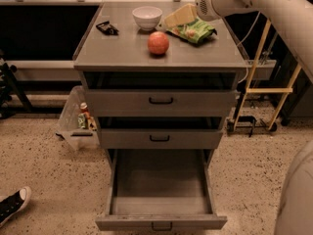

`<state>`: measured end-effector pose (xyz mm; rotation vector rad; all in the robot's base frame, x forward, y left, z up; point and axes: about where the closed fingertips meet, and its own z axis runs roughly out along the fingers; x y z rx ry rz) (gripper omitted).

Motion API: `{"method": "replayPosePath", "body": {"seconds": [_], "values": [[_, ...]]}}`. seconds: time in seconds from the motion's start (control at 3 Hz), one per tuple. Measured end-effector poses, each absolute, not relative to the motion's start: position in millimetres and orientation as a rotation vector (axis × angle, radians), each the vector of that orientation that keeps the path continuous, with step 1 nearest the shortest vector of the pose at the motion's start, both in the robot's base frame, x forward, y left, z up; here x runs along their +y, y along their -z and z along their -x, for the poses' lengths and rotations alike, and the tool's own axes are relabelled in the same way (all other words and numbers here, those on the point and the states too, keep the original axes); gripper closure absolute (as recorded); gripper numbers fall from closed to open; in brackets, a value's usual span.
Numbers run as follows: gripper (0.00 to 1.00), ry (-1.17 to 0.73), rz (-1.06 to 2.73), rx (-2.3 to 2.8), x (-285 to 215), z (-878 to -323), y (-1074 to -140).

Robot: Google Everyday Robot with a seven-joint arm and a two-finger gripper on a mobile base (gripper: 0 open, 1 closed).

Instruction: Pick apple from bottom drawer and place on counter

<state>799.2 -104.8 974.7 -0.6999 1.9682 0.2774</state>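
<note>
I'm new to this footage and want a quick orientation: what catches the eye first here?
The red-orange apple sits near the middle of the grey counter, in front of a white bowl. Below, the bottom drawer stands pulled wide open with nothing visible inside. The gripper hovers over the counter's back right, above a green bag, apart from the apple.

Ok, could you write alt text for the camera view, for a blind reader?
A red-orange apple sits on the grey counter of a drawer cabinet, in front of a white bowl. The robot's gripper hovers at the back right above a green bag, apart from the apple. The bottom drawer stands open.
</note>
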Motion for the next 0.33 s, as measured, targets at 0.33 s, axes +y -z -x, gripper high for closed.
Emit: {"method": "replayPosePath", "body": {"seconds": [0.33], "values": [[0.0, -0.277, 0.7, 1.968, -104.7, -799.2, -974.7]]}}
